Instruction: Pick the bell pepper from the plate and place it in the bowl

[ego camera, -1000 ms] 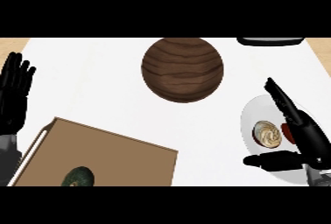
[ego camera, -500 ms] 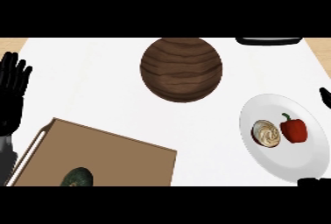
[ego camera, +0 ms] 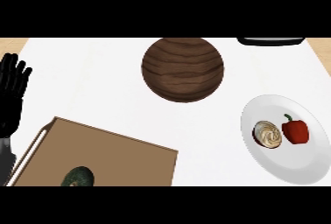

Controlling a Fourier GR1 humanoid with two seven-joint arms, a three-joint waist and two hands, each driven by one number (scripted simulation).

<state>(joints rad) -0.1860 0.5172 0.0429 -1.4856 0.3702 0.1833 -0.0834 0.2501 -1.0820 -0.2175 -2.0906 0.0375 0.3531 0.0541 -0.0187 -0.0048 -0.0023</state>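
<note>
White bench [ego camera: 97, 83] fills the head view, with a strip of pale wood showing along its far edge at both upper corners. A dark brown wooden bowl [ego camera: 183, 69] sits near the far middle, well apart from everything else, with bare bench on all sides of it. To the right, a white plate [ego camera: 284, 162] lies close to the bench's right edge and reaches down to the lower edge of the view. On the plate the red bell pepper [ego camera: 296, 130] rests right of centre, stem pointing up-left, just beside a round tan-and-cream swirled item [ego camera: 268, 134] on its left. An open stretch of bench runs between plate and bowl. A brown board [ego camera: 110, 153] lies tilted at the lower left, cut off by the lower edge, with a dark green round thing [ego camera: 78, 176] on it near that edge. A black object [ego camera: 269, 41] pokes in at the top right, mostly out of view.

The left hand [ego camera: 12, 94] shows at the left edge, fingers straight and spread, pointing up, holding nothing and clear of the board. The right hand does not show anywhere in this view.
</note>
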